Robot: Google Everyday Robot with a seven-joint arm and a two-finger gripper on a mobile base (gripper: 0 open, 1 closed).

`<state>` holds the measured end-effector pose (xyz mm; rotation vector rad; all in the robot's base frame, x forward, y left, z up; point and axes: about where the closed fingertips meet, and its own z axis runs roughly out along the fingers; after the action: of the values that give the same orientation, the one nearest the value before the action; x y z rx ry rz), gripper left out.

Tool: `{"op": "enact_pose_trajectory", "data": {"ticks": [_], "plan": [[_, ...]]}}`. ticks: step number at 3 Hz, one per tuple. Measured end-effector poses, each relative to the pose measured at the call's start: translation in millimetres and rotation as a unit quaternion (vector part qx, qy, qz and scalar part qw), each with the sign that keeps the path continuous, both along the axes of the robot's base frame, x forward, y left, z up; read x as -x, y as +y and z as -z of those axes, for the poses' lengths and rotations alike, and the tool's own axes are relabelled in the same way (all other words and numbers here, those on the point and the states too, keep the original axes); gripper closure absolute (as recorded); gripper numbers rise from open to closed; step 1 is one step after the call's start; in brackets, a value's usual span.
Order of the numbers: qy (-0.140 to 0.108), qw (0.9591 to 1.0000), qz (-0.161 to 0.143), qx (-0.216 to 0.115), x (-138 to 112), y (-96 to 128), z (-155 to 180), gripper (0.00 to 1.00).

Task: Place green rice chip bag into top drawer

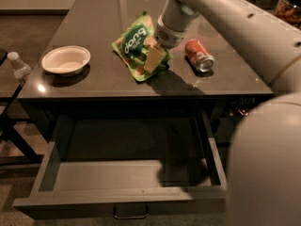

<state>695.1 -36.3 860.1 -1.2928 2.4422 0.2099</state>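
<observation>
The green rice chip bag (133, 41) is on the dark table top (94, 18), right of centre, and it stands tilted with its logo facing me. My gripper (155, 60) comes down from the upper right and is shut on the bag's right edge. One cream finger (152, 56) lies across the front of the bag. The bag looks partly raised off the table. The top drawer (127, 175) is pulled wide open below the table's front edge. Its grey floor is bare and its metal handle (130, 214) is at the bottom.
An orange soda can (199, 55) lies on its side just right of the gripper. A white bowl (66, 60) sits at the table's left. A plastic bottle (19, 67) stands off the left edge. My arm's bulky body (263, 173) fills the right side.
</observation>
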Motion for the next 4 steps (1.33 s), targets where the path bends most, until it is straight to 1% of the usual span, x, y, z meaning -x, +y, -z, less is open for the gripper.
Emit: {"op": "enact_pose_trajectory", "data": {"ticks": [1,2,3,4], "plan": [[-0.037,0.9991,-0.008,-0.018,19.4,1.2,-6.4,1.00],[-0.062,0.9975,-0.013,-0.031,33.7,-0.9,-8.2,1.00],[-0.064,0.9973,-0.013,-0.032,34.3,-1.3,-5.9,1.00],[-0.067,0.9967,-0.021,-0.041,34.4,1.6,-9.0,1.00]]}}
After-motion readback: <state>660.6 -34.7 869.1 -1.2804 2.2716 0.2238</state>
